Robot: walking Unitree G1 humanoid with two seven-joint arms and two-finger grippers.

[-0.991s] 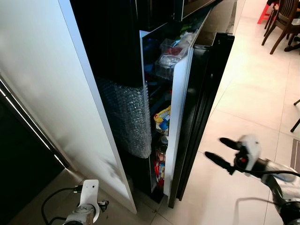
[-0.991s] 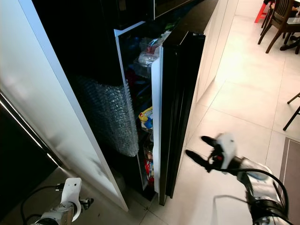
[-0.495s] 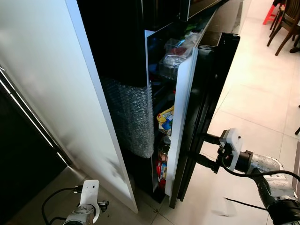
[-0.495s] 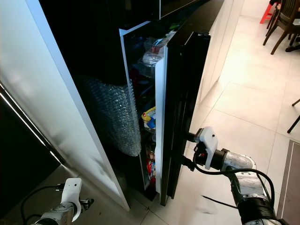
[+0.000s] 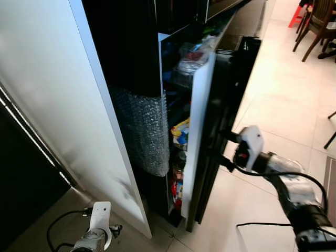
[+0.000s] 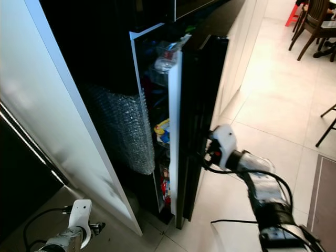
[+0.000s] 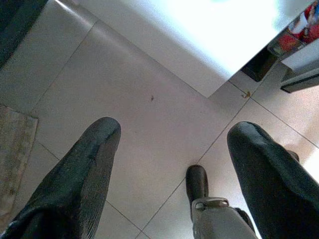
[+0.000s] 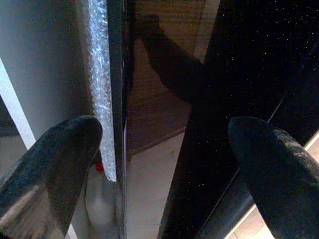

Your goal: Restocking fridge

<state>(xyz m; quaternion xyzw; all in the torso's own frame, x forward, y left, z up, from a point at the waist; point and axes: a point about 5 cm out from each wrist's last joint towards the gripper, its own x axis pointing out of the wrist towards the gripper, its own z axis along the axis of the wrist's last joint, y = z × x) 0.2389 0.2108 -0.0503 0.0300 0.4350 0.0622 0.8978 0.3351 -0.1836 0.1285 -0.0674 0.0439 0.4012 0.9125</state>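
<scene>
1. Fridge door point(image 5: 220, 121): the landmark. A tall black panel with a white inner liner, it stands partly open, hinged at its far side, with its long axis vertical. Its free edge faces the camera, and a narrow gap shows between it and the fridge body.

2. Door shelves point(image 5: 181, 131): they sit inside that gap, behind the door's white liner, stacked one above another. They hold packets, a clear bag near the top and cans low down; exact items are too small to name.

3. Right gripper point(image 5: 224, 149): it is at the outer black face of the door, about mid-height, with the fingers spread apart and nothing between them. In the right wrist view the fingers point(image 8: 47, 164) are both on the door's glossy outer side. Actual contact cannot be confirmed.

4. Left gripper point(image 7: 169, 164): it hangs low beside the white cabinet panel point(image 5: 63, 105), well apart from the door. Its fingers are spread and empty above the floor tiles point(image 7: 124, 114).

5. Governing relation (judgement): the door lies directly ahead of the right gripper, which is much the nearer arm. The door swings about a vertical axis, so any push or pull must act sideways across the free edge.
</scene>
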